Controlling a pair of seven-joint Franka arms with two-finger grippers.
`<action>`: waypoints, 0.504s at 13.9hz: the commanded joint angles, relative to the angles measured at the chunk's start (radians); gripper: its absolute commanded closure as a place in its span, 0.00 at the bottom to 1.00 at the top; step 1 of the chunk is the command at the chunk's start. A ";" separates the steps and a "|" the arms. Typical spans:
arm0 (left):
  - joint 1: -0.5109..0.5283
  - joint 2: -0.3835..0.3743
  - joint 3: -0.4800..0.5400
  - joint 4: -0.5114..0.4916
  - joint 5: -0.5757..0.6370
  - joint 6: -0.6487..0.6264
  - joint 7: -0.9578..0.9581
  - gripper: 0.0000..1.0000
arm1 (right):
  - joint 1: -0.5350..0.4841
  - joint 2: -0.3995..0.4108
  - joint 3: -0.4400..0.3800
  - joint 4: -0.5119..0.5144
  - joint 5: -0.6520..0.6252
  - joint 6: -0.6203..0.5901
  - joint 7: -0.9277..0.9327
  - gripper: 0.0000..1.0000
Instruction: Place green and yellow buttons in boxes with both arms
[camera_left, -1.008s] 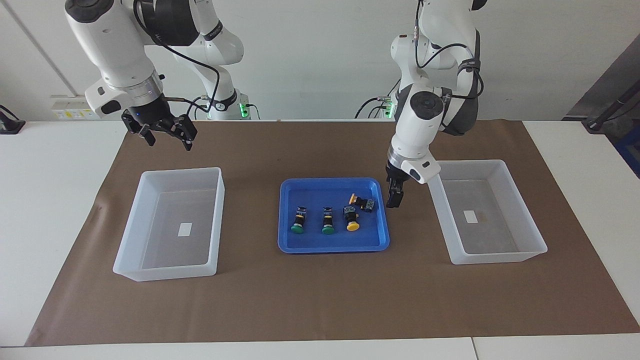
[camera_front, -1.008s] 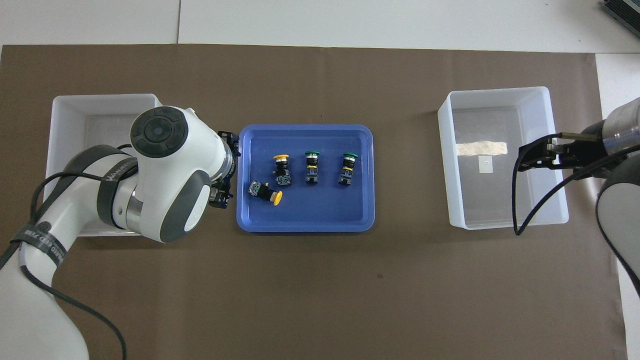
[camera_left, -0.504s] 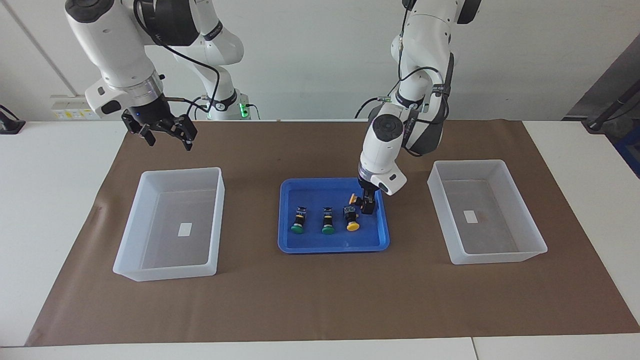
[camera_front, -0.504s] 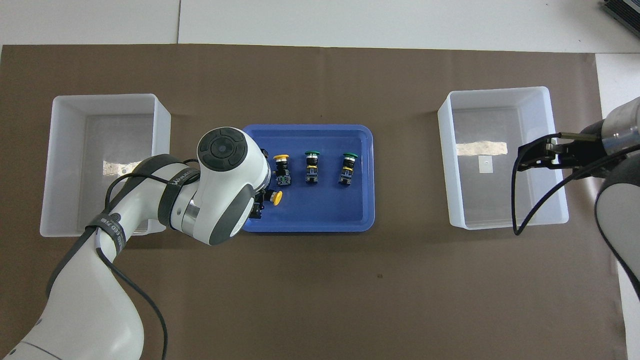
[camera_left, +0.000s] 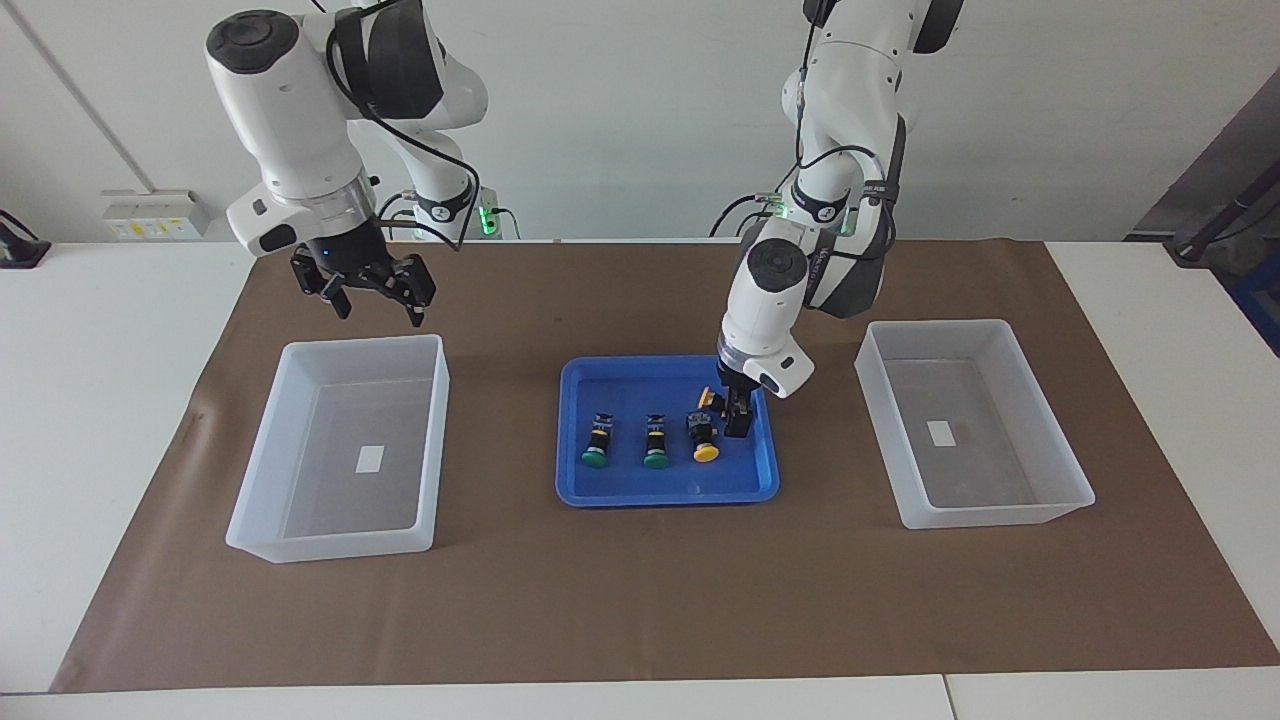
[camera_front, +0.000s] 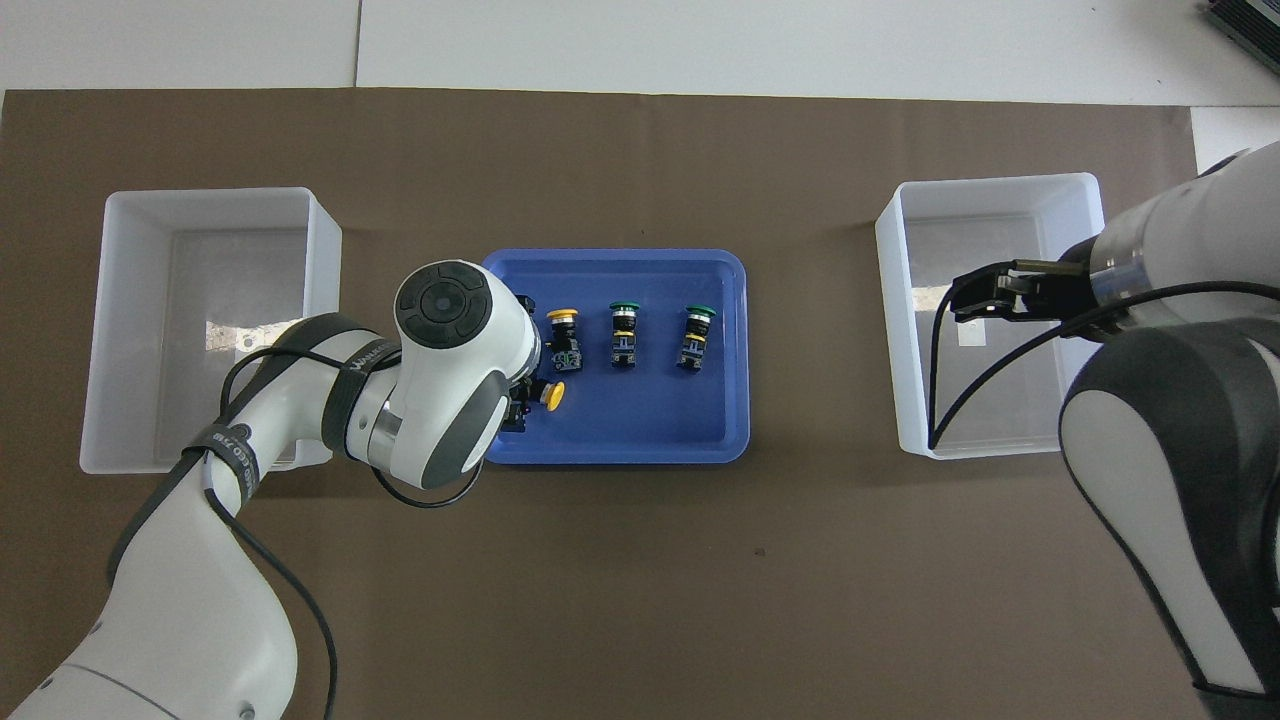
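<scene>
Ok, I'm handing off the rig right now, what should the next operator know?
Left gripper: down in the blue tray, at the tipped-over yellow button; grasp not confirmed.
Right gripper: open, raised over the right arm's box.
Upright yellow button and both green buttons stand in the tray.
Both boxes, including the left arm's box, hold no buttons.
Done: nothing placed. Left: all four buttons.

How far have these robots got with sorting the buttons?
Nothing is sorted yet: both boxes are empty and four buttons sit in the blue tray. The left gripper is down at the tipped yellow button; the right gripper hangs open.
</scene>
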 joint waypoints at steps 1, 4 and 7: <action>-0.021 0.011 0.009 -0.031 0.018 0.051 -0.023 0.00 | 0.050 0.042 0.001 -0.009 -0.001 0.075 0.060 0.00; -0.023 0.009 0.009 -0.049 0.018 0.073 -0.023 0.00 | 0.114 0.108 0.001 -0.007 -0.002 0.156 0.115 0.00; -0.023 0.009 0.009 -0.043 0.020 0.061 -0.003 0.64 | 0.180 0.197 0.001 -0.007 -0.002 0.268 0.187 0.00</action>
